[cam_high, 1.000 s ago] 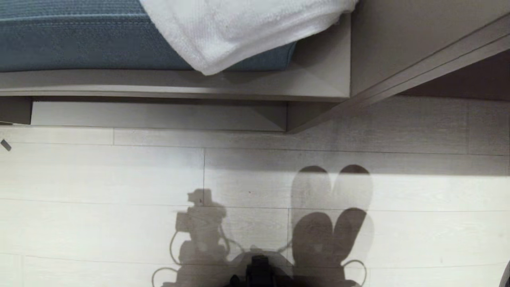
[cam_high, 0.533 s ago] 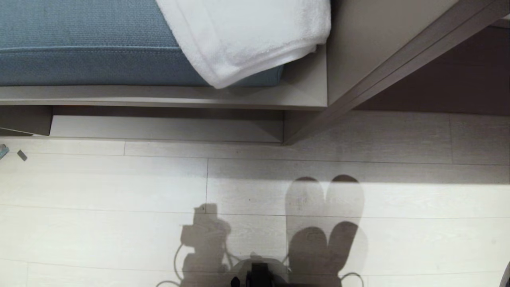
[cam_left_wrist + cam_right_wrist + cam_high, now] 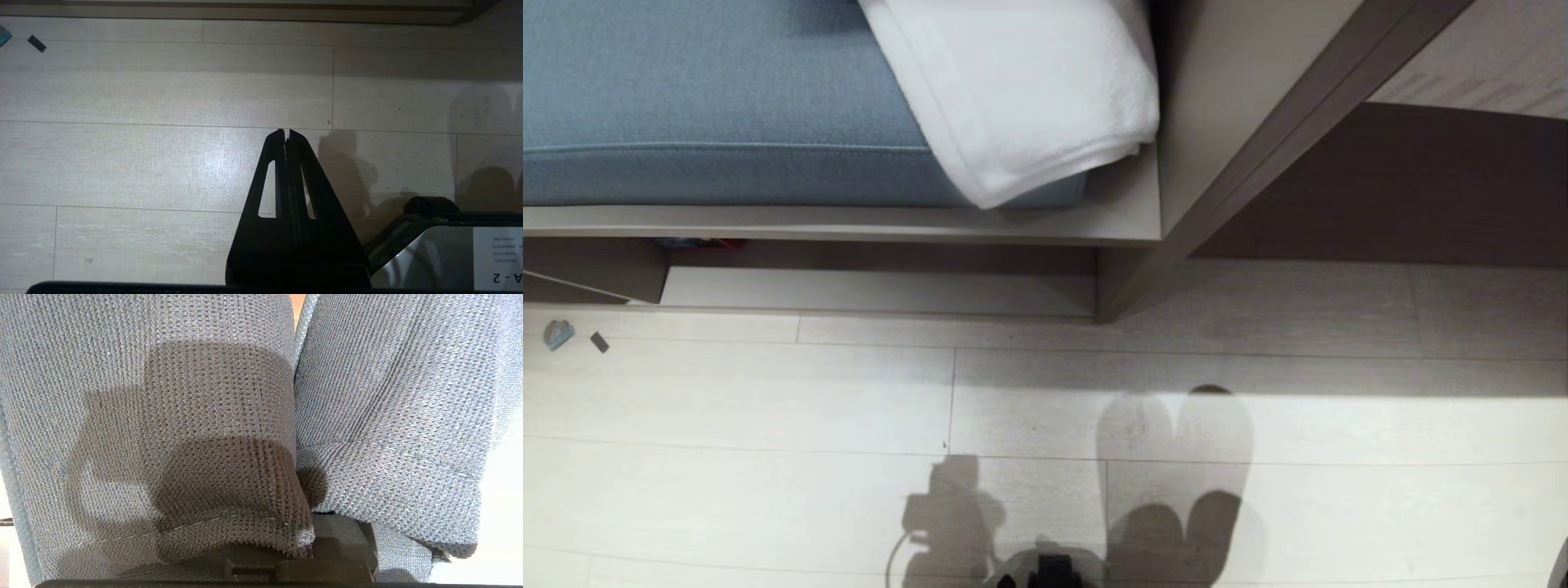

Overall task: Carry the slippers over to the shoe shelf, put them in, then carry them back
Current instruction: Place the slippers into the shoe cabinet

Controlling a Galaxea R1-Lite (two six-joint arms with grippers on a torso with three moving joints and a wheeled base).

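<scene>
Where your right gripper (image 3: 302,555) clamps shut, both knitted grey-blue slippers (image 3: 184,416) hang; your left gripper (image 3: 287,132) is closed empty above pale plank floor (image 3: 122,163).

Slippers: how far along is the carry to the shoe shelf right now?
Done: the slippers are picked up, filling the right wrist view, the right gripper shut on them. In hand: the carry; the head view shows their shadow on the floor, the shoe shelf ahead, something red and blue at its back left. The left gripper hangs shut, idle. Left: putting them in, then bringing them back.
</scene>
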